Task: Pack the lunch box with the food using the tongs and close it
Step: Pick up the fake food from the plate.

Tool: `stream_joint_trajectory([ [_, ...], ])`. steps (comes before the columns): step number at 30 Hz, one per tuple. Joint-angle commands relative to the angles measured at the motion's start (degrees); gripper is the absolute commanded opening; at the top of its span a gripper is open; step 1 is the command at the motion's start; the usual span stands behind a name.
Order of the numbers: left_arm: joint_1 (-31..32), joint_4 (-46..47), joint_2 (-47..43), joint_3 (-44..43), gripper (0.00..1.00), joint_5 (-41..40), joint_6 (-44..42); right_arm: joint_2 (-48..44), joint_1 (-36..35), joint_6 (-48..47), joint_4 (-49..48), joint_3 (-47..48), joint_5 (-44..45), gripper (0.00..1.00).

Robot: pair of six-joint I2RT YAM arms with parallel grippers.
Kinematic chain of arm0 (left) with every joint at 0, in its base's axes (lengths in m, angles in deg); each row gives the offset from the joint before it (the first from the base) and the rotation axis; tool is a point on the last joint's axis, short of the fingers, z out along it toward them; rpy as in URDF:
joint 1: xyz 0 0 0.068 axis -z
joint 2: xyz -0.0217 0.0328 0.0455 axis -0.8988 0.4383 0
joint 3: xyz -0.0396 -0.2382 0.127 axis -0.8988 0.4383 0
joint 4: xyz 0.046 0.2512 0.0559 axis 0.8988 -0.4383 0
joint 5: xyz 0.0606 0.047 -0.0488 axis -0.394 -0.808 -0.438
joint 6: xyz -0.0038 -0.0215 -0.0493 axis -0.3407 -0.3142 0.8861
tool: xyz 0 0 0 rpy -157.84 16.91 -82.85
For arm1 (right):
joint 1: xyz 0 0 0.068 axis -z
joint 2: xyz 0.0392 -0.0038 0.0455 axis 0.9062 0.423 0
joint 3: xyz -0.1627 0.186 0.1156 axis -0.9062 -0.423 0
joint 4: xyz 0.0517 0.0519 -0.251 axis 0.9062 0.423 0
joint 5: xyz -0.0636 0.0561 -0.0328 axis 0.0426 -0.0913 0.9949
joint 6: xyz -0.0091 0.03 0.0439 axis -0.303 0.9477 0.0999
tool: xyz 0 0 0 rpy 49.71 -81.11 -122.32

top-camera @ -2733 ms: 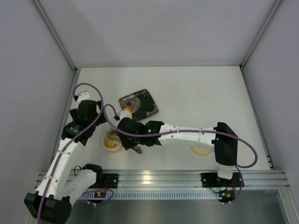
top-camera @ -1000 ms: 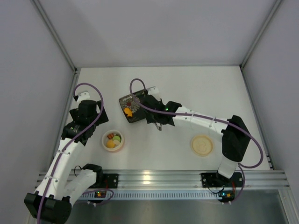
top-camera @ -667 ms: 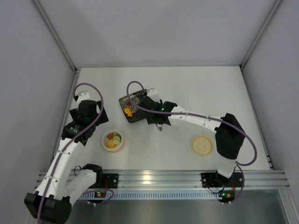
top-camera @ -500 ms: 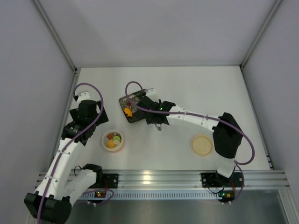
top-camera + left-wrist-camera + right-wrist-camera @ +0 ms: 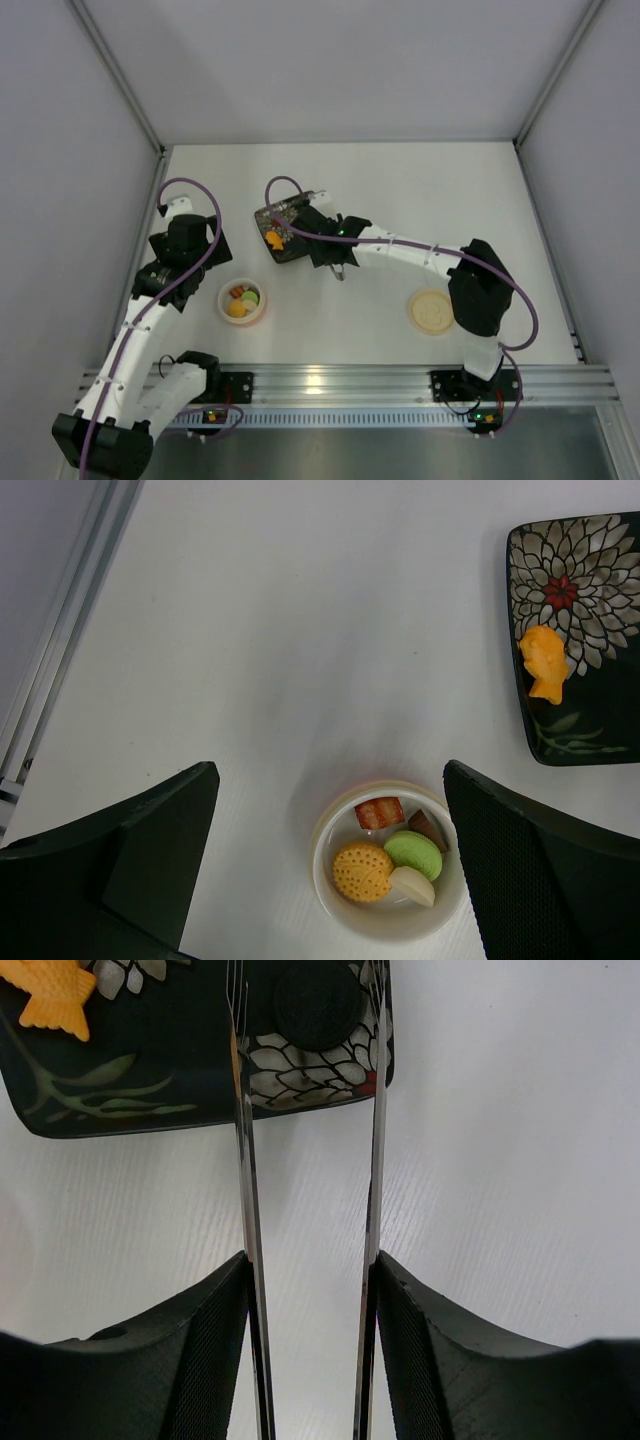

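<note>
Your lunch box point(image 5: 322, 855) sits uncovered on the table point(image 5: 300, 630), to the right of the left claw point(image 5: 328, 775); inside it lies the food point(image 5: 362, 870), a round orange piece, a green one, a small red one, a brown one and a whitish one, packed close together; its lid point(image 5: 432, 311) lies flat on the table well apart to the right, near the right arm's base; the tongs point(image 5: 245, 1180) are over at the plate point(image 5: 130, 1070), grasped by your right claw point(image 5: 310, 1270), whose two fingers press on the outer sides of the thin metal arms and hold them nearly parallel with a gap between; the tong ends reach out over the plate and run on either side of a dark round piece point(image 5: 318, 1005) lying on the flower pattern (whether they touch it cannot be told from this angle); one orange fish-shaped piece point(image 5: 55, 995) lies on the plate too, off to the left of the tongs and clear of them; the plate itself is dark and square with a pale flower pattern, set on the table near the lunch box, farther from the arm bases and a little to its right; your left claw is spread wide with nothing between its fingers, hanging above the table to the left of the lunch box without touching it.
</note>
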State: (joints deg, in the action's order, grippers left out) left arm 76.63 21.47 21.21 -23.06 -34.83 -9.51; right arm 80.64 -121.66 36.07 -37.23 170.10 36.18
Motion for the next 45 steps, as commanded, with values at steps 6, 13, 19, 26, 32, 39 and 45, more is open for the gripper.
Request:
stream_joint_trajectory([
  [6,-0.23,0.82,-0.85,-0.28,0.99,-0.80,-0.22,0.62,0.70,-0.50,0.75,2.45,-0.89,0.50],
  [13,-0.23,0.82,-0.76,-0.28,0.99,-0.80,-0.22,1.06,0.70,-0.67,1.01,2.62,-1.59,0.49],
  [19,-0.23,0.74,-0.67,-0.28,0.99,-0.89,-0.31,1.06,0.44,-0.93,1.36,2.71,-2.21,0.48],
  [26,-0.23,0.82,-0.67,-0.37,0.99,-0.89,-0.31,0.88,0.17,-1.11,0.92,2.80,-3.70,0.47],
  [32,-0.23,0.82,-0.76,-0.37,0.99,-0.89,-0.31,0.53,0.09,-1.29,-0.04,2.45,-5.55,0.43],
  [39,-0.23,0.74,-0.85,-0.37,0.99,-0.98,-0.22,-1.14,0.17,-1.20,-0.66,2.36,-7.74,0.32],
  [45,-0.23,0.65,-0.85,-0.37,0.99,-0.98,-0.13,-4.65,0.17,-1.20,-1.45,2.27,-8.89,0.27],
])
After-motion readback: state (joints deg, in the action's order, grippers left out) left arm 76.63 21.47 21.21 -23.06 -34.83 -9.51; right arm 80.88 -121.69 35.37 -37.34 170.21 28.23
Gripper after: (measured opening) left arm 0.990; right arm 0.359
